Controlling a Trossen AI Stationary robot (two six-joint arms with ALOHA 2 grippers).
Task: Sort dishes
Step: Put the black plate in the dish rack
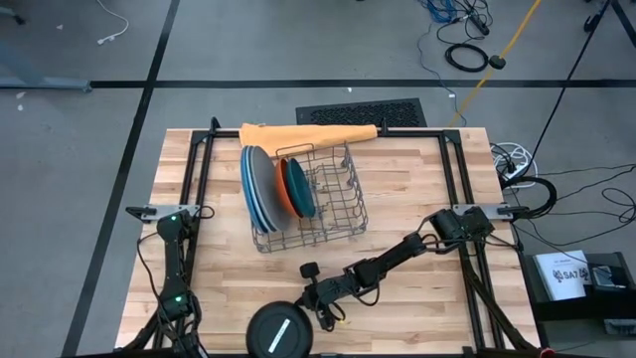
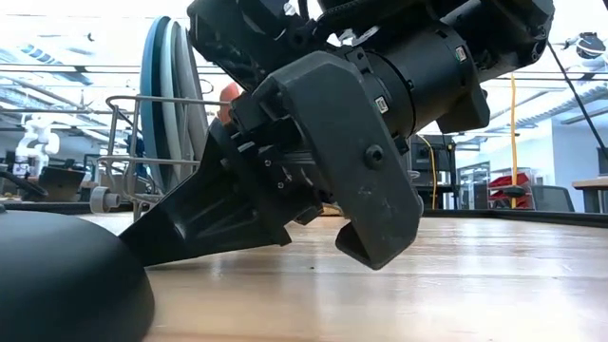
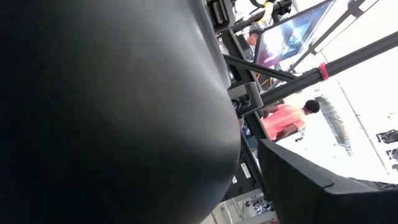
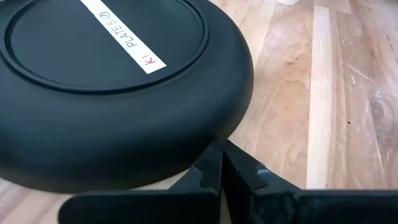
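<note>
High view: black plate point(image 1: 282, 333) laid upside down at worktop point(image 1: 417, 189) near edge, just beside right tool point(image 1: 323, 301), fingers clenched, nothing grasped. Other plates point(image 1: 260, 189) stood in rack point(image 1: 333, 204). Left tool half open.

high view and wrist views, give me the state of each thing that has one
black plate: upside down, flat on the table, outside the rack
large blue and grey plates: on edge in the dish rack
orange plate: on edge in the rack
teal plate: on edge in the rack
right end effector: shut, low at the black plate's rim
left end effector: half open, arm waits at table's left
orange cloth: folded, behind the rack
</note>
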